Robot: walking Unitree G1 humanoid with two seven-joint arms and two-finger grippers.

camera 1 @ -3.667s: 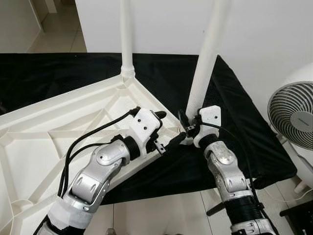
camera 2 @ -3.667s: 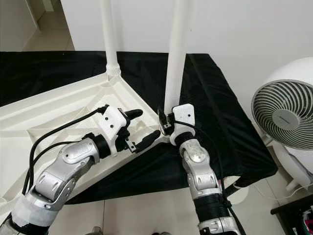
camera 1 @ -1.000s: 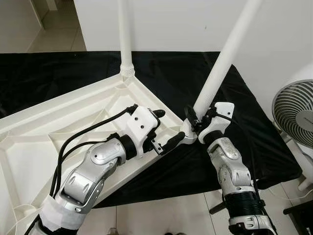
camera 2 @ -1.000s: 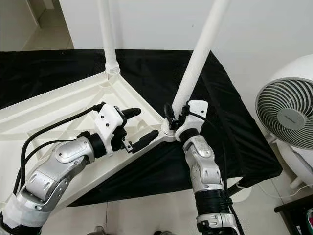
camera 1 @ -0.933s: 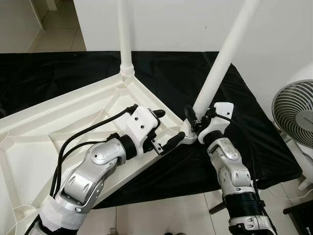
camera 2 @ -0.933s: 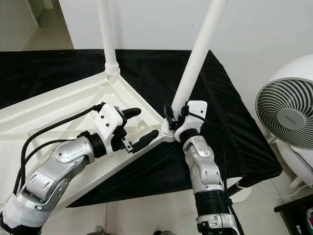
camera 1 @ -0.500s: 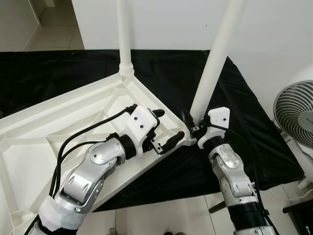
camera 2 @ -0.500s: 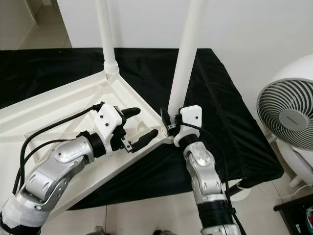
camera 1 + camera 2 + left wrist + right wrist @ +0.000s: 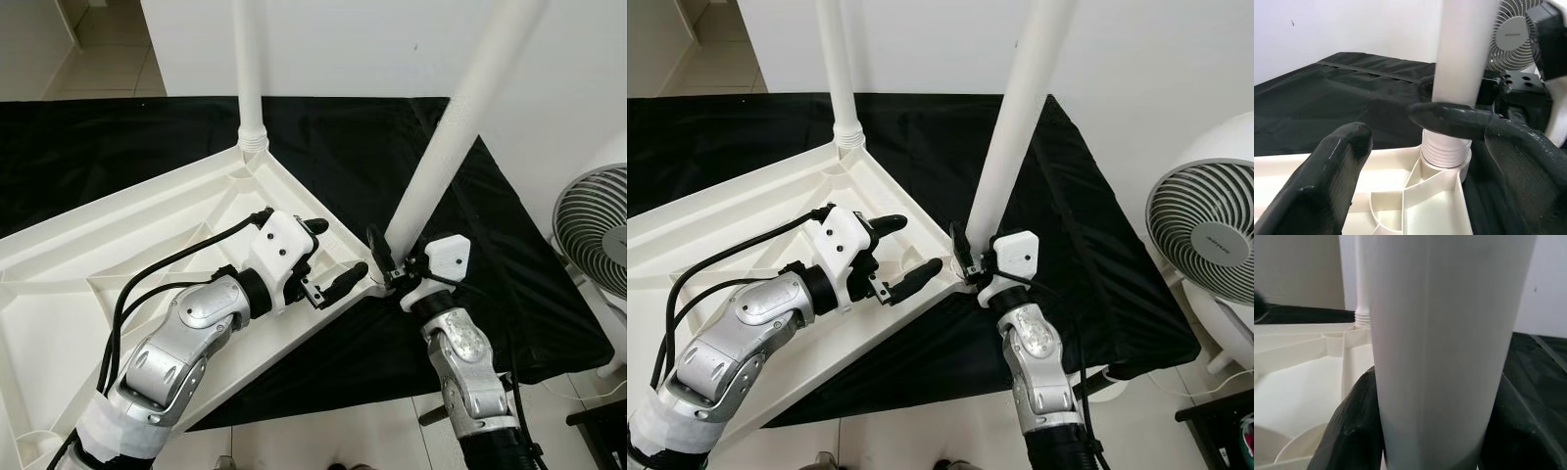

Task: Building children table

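Two white legs are standing up from the upturned tabletop (image 9: pixel 147 235), which is lying underside-up on a black cloth (image 9: pixel 509 245) spread over a table, probably to keep the plastic from scuffing. One leg, the far leg (image 9: pixel 248 69), is sitting upright in the far corner socket and looks finished. The near leg (image 9: pixel 456 127) is leaning away to the right from the near-right corner socket (image 9: pixel 1445 152), so it is likely not yet threaded home.

Clamping around the base of that leaning leg is the right claw (image 9: pixel 392 266), its black fingers (image 9: pixel 1354 431) pressing on either side of the tube just above the socket; gripping low is giving it leverage to twist or straighten the leg. Hovering over the ribbed underside just left of that corner is the left claw (image 9: pixel 338 259), fingers spread apart and holding nothing, not touching the tabletop. A fan (image 9: pixel 1205 235) is standing at the right, well apart.
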